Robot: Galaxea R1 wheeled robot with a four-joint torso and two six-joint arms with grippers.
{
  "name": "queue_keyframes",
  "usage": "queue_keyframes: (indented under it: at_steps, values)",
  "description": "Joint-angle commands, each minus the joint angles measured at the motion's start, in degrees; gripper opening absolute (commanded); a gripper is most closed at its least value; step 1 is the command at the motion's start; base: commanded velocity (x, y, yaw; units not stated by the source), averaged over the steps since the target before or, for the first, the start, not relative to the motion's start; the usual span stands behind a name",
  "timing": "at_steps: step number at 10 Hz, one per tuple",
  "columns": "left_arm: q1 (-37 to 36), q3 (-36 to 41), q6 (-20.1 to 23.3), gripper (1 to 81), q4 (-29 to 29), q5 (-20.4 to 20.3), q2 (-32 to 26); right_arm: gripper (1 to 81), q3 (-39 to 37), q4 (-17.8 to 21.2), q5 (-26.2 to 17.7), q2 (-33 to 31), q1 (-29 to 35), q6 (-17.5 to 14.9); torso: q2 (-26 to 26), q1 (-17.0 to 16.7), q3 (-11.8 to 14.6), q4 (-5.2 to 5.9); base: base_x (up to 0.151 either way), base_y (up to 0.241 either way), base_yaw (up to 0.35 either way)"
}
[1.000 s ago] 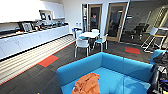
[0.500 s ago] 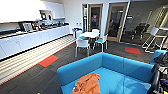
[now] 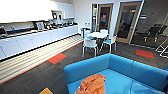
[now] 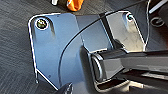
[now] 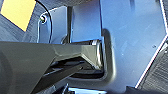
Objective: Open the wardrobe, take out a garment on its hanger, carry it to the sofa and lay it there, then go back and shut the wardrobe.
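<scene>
The blue sofa (image 3: 125,67) stands in the lower right of the head view, its cornered back towards the room. The orange garment (image 3: 92,85) lies crumpled on the sofa's seat near the corner. Its hanger is hidden in the folds. In the left wrist view a bit of orange cloth or tile (image 4: 75,3) shows on the dark carpet beyond the robot's plate.
A long white kitchen counter (image 3: 37,37) runs along the left wall. A white table (image 3: 98,35) with white and blue chairs (image 3: 90,44) stands beyond the sofa. Wooden-framed glass doors (image 3: 105,17) are at the back. Orange carpet tiles (image 3: 57,58) mark the dark floor.
The whole head picture has shifted a little to the right, so the camera has turned slightly left. The garment still lies on the sofa.
</scene>
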Motion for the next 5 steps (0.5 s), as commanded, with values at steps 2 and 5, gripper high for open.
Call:
queue_keyframes:
  at_steps: [2, 5]
  values:
    - [-1.9, -0.1, 0.5, 81.1, 1.0, 2.3, -0.6, 81.1, 0.1, -0.8, -2.6, 0.8, 0.6, -0.8, 0.0, 0.0, 0.0, 0.00, 0.000, 0.000, 0.295]
    - [-1.9, -0.1, 0.5, 81.1, 1.2, 2.8, -0.4, 81.1, -0.3, -0.9, -2.6, 0.7, 0.6, -0.9, 0.0, 0.0, 0.0, 0.00, 0.000, 0.000, 0.298]
